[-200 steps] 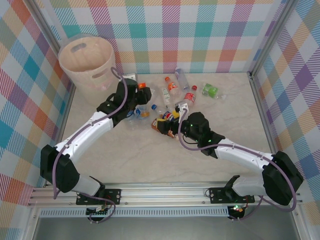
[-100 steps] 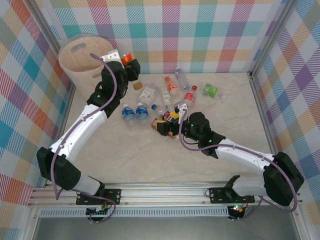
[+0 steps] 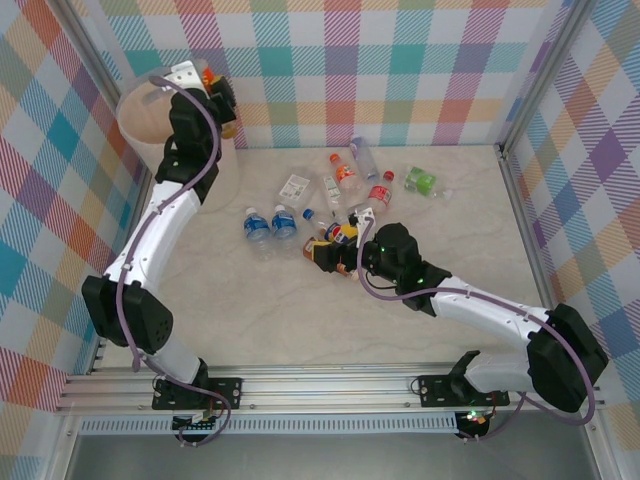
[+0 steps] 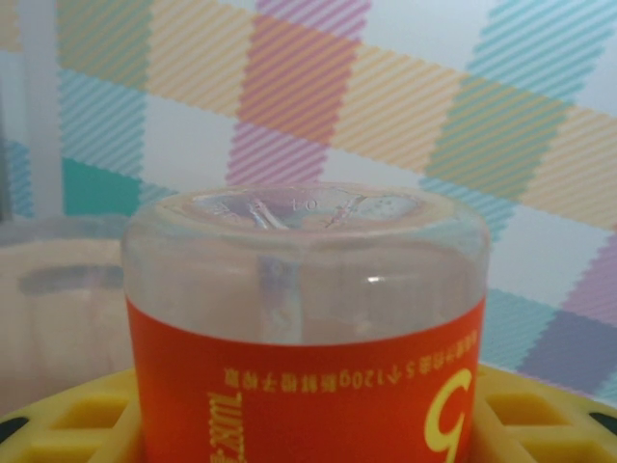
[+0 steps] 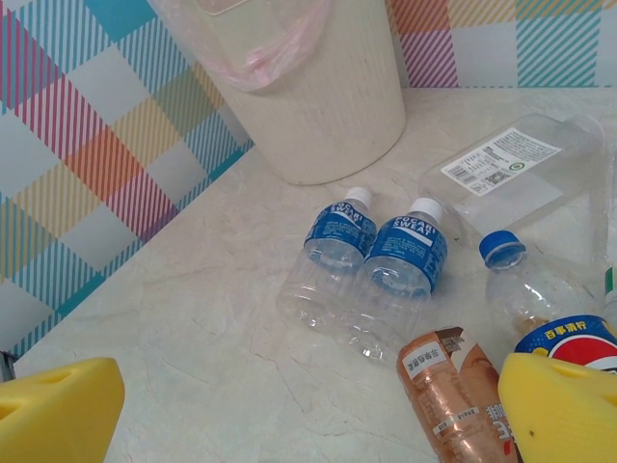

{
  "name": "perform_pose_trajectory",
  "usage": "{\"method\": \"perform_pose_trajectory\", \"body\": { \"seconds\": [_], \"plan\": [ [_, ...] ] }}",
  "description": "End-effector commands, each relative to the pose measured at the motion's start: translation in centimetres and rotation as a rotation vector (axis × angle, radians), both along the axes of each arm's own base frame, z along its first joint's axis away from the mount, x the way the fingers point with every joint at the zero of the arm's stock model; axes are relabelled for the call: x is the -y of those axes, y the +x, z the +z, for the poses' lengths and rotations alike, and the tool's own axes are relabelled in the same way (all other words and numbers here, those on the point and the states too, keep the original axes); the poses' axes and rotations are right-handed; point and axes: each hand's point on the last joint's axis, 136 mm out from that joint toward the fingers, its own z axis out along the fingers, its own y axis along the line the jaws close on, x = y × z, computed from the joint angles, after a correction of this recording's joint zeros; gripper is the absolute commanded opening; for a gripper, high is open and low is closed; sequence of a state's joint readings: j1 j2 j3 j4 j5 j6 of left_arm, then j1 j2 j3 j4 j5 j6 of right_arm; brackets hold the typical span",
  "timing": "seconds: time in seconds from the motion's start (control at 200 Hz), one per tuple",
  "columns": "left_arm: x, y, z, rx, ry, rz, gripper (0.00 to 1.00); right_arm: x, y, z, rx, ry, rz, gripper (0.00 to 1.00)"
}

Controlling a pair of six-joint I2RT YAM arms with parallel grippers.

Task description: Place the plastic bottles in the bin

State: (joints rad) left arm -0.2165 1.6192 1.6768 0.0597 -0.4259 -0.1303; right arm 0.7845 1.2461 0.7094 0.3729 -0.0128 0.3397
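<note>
A: Anything changed since a second ago?

B: Only on the left. Had the left gripper point(image 3: 222, 105) raised over the plastic bottles point(image 3: 344, 170) on the table point(image 3: 250, 310) back then. Half a second ago, just right of the bin point(image 3: 140, 125). Now up at the bin's right rim, against the checked wall. No change on the right arm.

A: And the grip up there?

B: Clamped on an orange-labelled bottle point(image 4: 307, 318), with yellow pads point(image 4: 63, 424) pressed to either side and the clear base towards the wall.

A: Other side?

B: Right gripper point(image 5: 308, 415) spread wide, low over the table, holding nothing. Between its fingers, nearer the right one, a brown-labelled bottle point(image 5: 448, 386) lying flat. Just behind that finger, a Pepsi bottle point(image 5: 569, 338).

A: Rest of the load?

B: Loose on the table, apart from the bin. Two blue-labelled bottles point(image 5: 410, 253) side by side and touching, with a blue-capped bottle point(image 5: 506, 256) just beside them.
</note>
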Motion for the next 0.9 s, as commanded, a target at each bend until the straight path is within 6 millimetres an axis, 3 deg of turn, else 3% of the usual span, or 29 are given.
{"method": "perform_pose_trajectory", "body": {
  "seconds": [0.0, 0.255, 0.395, 0.645, 0.895],
  "plan": [
    [-3.3, 0.3, 3.5, 0.115, 0.01, 0.097, 0.48, -0.1, 0.1, 2.3, 0.017, 0.047, -0.001, 1.0],
    [-8.0, 2.2, 2.5, 0.158, -0.038, 0.192, 0.47, 0.1, 0.4, 2.0, -0.003, 0.047, -0.02, 1.0],
    [-10.1, 4.1, 1.0, 0.136, -0.111, 0.212, 0.47, 0.0, 0.4, 1.8, -0.015, 0.043, -0.022, 1.0],
    [-11.8, 8.3, -2.7, 0.059, -0.213, 0.219, 0.48, -0.1, 0.5, 1.3, -0.037, 0.032, -0.027, 1.0],
    [-12.2, 11.0, -5.3, 0.051, -0.301, 0.232, 0.5, -0.2, 0.9, 1.0, -0.043, 0.023, -0.035, 1.0]
  ]
}}
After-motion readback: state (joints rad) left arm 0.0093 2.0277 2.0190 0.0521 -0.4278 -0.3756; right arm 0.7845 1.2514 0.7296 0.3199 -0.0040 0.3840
